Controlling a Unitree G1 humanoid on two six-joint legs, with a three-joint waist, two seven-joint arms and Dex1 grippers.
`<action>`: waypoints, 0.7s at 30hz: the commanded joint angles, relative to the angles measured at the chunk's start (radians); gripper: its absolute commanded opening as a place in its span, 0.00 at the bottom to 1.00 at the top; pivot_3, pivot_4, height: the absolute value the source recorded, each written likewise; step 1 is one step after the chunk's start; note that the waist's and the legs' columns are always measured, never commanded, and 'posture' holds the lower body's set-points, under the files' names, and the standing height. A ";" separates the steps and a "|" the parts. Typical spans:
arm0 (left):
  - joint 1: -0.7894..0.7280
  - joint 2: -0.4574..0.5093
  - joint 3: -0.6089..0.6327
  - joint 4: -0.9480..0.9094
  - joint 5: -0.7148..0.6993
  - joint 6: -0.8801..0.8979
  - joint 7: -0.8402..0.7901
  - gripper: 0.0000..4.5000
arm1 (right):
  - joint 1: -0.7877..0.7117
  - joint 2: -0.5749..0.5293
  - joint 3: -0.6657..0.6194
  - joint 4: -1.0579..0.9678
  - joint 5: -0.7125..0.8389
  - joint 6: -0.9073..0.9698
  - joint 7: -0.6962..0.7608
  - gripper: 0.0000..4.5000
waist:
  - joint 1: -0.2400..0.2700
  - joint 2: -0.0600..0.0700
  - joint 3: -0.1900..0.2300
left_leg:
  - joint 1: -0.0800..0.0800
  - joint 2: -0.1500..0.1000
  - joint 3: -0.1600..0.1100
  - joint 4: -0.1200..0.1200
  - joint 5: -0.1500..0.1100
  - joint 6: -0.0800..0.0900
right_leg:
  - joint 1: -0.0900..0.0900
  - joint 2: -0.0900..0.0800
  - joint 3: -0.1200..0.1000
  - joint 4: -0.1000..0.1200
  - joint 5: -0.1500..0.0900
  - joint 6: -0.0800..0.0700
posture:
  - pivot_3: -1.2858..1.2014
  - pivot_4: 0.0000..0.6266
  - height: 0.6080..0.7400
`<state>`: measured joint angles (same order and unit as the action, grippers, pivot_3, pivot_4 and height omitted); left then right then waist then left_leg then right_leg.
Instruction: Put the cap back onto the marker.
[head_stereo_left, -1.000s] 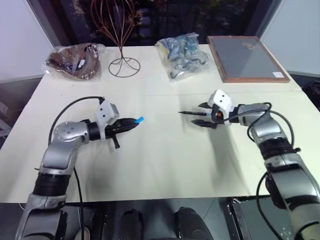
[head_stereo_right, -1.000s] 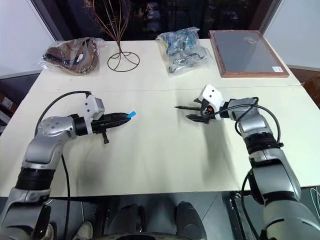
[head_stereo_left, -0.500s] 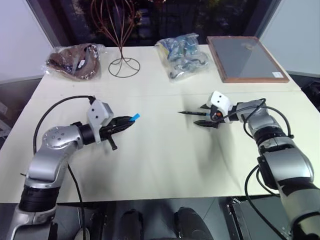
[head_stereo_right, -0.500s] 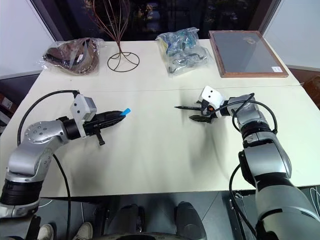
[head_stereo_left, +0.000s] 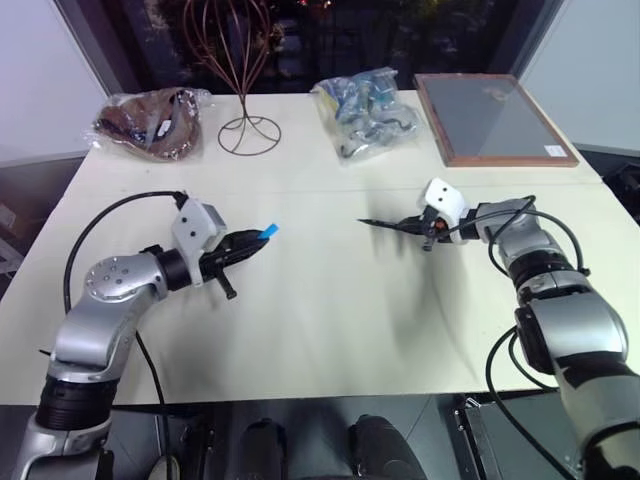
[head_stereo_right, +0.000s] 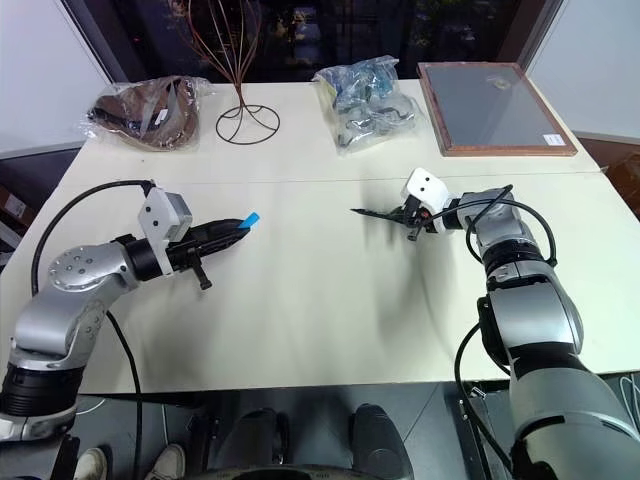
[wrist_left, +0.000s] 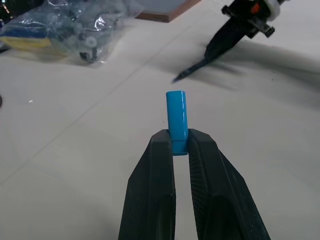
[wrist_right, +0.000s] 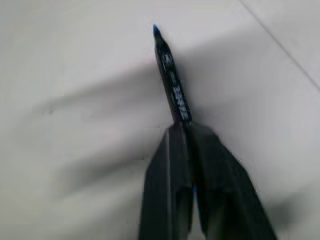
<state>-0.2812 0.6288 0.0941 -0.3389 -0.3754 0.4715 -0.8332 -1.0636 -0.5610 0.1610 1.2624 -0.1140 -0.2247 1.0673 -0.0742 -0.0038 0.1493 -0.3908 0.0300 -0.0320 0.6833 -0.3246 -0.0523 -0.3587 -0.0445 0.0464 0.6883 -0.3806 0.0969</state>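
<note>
A small bright blue cap (wrist_left: 177, 117) sticks out from the tips of my left gripper (head_stereo_left: 252, 242), which is shut on it above the left half of the white table (head_stereo_left: 320, 320). Across from it, my right gripper (head_stereo_left: 408, 226) is shut on the thin dark marker (head_stereo_left: 380, 224). The marker's pointed tip (wrist_right: 156, 31) aims left toward the cap, just above the table. In the left wrist view the marker (wrist_left: 192, 70) and the right gripper (wrist_left: 225, 42) lie beyond the cap, with a wide gap between cap and tip.
Along the table's far edge stand a brown bagged bundle (head_stereo_left: 150, 120), a wire stand (head_stereo_left: 243, 125), a clear bag of blue and grey parts (head_stereo_left: 368, 112) and a wood-framed panel (head_stereo_left: 492, 118). A black cable (head_stereo_left: 110, 225) loops off my left arm.
My right gripper's fingers, open around the marker before, have closed on it. My left gripper with the cap has drawn slightly back and up.
</note>
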 joint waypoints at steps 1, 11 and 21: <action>-0.002 0.018 0.030 -0.042 -0.016 -0.007 0.014 0.00 | 0.019 0.004 0.002 0.021 -0.026 0.014 0.006 0.07 | 0.000 0.000 0.000 | 0.000 0.000 0.000 0.000 0.000 0.000 | 0.000 0.000 0.000 0.000 0.000 0.000 | 0.52 0.24 1.00; -0.014 0.026 0.025 -0.033 -0.023 -0.014 0.028 0.00 | 0.026 0.009 0.004 0.023 -0.035 0.024 0.030 0.07 | 0.000 0.000 0.000 | 0.000 0.000 0.000 0.000 0.000 0.000 | 0.000 0.000 0.000 0.000 0.000 0.000 | 0.52 0.24 1.00; -0.011 0.027 0.025 -0.041 -0.026 -0.009 0.041 0.00 | -0.001 0.009 0.004 0.044 -0.061 0.044 -0.023 0.07 | 0.003 0.000 0.000 | 0.000 0.000 0.000 0.000 0.000 0.000 | 0.001 0.000 0.000 -0.001 0.000 0.000 | 0.52 0.24 1.00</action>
<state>-0.2831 0.6462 0.0946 -0.3393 -0.3843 0.4718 -0.7988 -1.0752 -0.5579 0.1526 1.2716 -0.1432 -0.2048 1.0471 -0.0709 -0.0038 0.1493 -0.3907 0.0299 -0.0321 0.6835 -0.3246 -0.0523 -0.3577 -0.0446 0.0463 0.6877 -0.3806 0.0969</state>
